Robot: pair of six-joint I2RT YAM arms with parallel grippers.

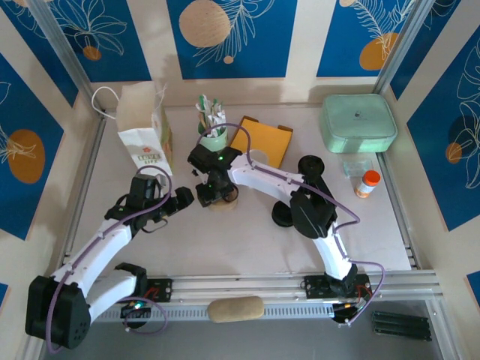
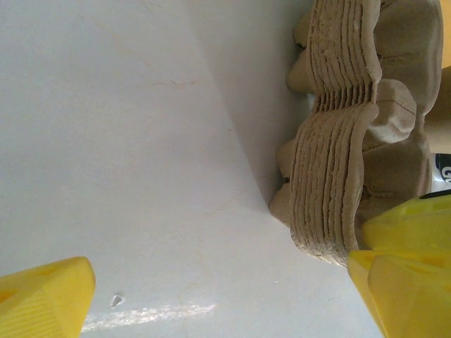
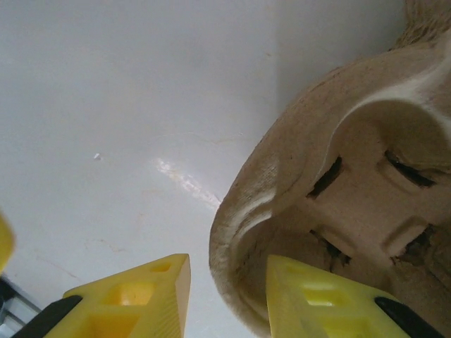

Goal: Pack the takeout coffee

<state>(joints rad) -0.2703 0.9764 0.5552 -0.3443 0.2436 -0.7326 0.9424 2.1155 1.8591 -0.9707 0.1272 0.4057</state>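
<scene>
My right gripper (image 1: 213,196) is over the stack of pulp cup carriers (image 1: 223,202) mid-table. Its jaws are partly apart and straddle the top carrier's rim, one finger inside a pocket and the other outside over bare table (image 1: 225,247), with nothing clamped. My left gripper (image 1: 189,199) is just left of the stack, jaws wide apart, empty, low over the table.

The takeout coffee (image 1: 257,157) is a pale round rim behind my right arm, at the edge of the orange pad (image 1: 266,141). The arm mostly covers it, so I'm not sure. A black round disc (image 1: 283,215) lies right of the stack, beside that arm.

At the back are the mint-green cup of utensils (image 1: 214,133), paper bag (image 1: 144,131) and mint lidded box (image 1: 358,122), with the orange-capped bottle (image 1: 367,183) in front of the box.

The top view gives the layout. The left wrist view adds the stack's layered ribbed edges. The right wrist view adds the pocket slits and the small gap between outer finger and rim.
</scene>
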